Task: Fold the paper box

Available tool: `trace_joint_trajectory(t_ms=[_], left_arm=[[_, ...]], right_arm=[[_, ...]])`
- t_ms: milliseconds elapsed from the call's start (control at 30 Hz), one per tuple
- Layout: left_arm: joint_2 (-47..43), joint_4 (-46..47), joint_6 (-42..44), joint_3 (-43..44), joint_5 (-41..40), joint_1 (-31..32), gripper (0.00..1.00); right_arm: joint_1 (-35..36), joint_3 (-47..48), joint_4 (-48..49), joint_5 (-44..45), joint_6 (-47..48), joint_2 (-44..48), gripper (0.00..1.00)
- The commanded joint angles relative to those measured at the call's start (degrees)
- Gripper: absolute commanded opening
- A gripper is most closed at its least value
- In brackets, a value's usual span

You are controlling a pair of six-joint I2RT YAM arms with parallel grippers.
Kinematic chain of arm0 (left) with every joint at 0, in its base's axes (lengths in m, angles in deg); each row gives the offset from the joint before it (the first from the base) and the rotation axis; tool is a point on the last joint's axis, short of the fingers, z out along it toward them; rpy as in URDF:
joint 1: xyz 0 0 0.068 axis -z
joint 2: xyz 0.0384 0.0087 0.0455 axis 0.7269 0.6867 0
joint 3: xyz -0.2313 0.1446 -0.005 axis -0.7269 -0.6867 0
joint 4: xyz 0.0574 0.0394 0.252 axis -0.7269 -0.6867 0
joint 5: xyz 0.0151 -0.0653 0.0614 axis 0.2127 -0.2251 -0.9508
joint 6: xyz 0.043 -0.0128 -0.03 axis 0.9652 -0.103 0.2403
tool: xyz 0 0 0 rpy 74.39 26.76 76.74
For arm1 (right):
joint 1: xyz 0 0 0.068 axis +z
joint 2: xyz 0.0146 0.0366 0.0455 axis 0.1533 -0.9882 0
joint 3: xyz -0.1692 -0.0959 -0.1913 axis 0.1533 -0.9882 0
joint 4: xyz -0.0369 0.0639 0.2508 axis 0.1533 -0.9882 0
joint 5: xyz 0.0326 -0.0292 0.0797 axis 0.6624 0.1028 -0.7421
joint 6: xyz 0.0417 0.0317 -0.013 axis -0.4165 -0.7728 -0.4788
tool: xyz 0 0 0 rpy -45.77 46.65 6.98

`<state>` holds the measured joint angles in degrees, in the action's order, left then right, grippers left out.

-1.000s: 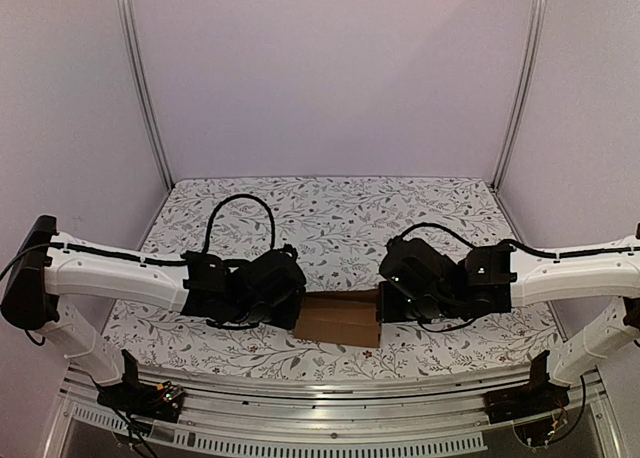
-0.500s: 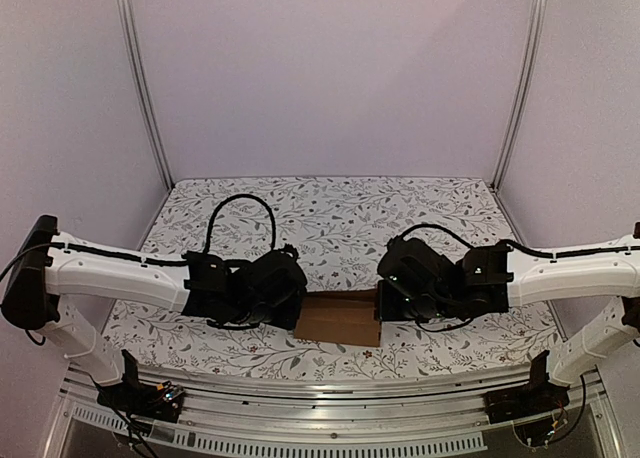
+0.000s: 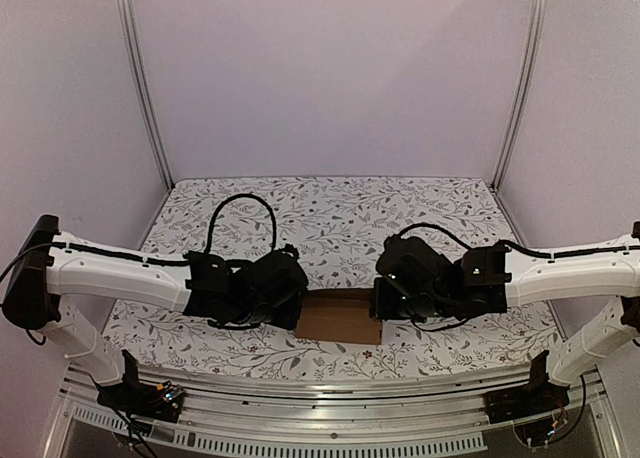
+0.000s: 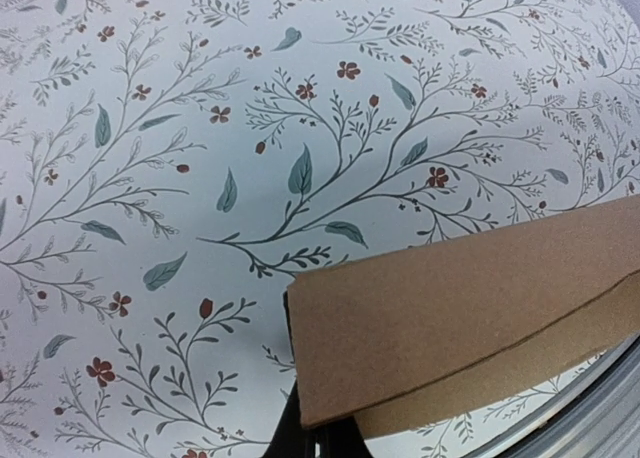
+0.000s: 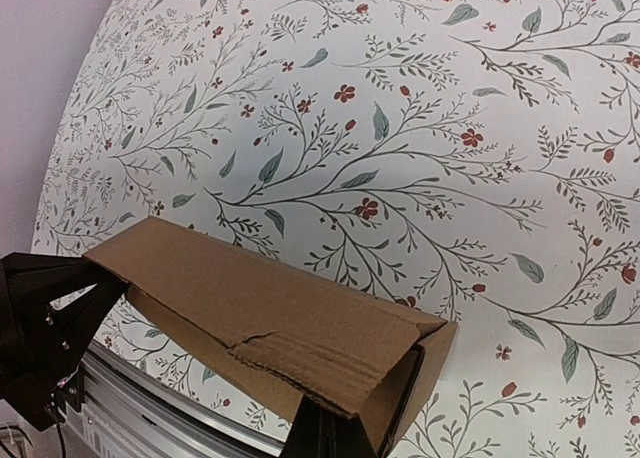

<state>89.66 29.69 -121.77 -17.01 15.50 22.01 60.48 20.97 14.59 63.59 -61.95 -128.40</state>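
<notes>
The paper box (image 3: 340, 320) is brown cardboard, partly folded into a long low shape, lying near the table's front edge between my two arms. In the left wrist view its left end (image 4: 470, 298) lies over my left gripper (image 4: 318, 440), whose jaws are shut, tips against that end. In the right wrist view the box (image 5: 250, 298) shows an open right end with the lid flap raised. My right gripper (image 5: 335, 433) is shut, tips under the lid's near edge. Whether either pinches cardboard is hidden. From above, the left gripper (image 3: 297, 308) and right gripper (image 3: 381, 306) flank the box.
The floral table cover (image 3: 330, 218) stretches behind the box to the back wall. A metal rail (image 5: 150, 403) runs along the front edge just below the box. The left arm's black wrist (image 5: 40, 338) shows at the box's far end in the right wrist view.
The right arm has edged slightly left, toward the box's right end. The left arm and the box have hardly moved.
</notes>
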Motion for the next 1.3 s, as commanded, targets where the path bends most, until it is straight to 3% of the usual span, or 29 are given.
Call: trace_joint_trajectory(t_ms=[0, 333, 1267], left_arm=[[4.5, 0.6, 1.9, -1.0, 9.8, 2.7, 0.00], [4.7, -0.1, 1.7, -0.8, 9.4, 2.7, 0.00], [8.2, -1.4, 1.4, 1.9, 9.5, 2.7, 0.00]], right_arm=[[1.1, 0.5, 10.7, -5.0, 0.3, 0.4, 0.00], [1.2, -4.7, 5.0, -4.0, 3.3, 7.2, 0.00], [1.1, -19.3, 3.0, -10.6, 2.4, 21.6, 0.00]])
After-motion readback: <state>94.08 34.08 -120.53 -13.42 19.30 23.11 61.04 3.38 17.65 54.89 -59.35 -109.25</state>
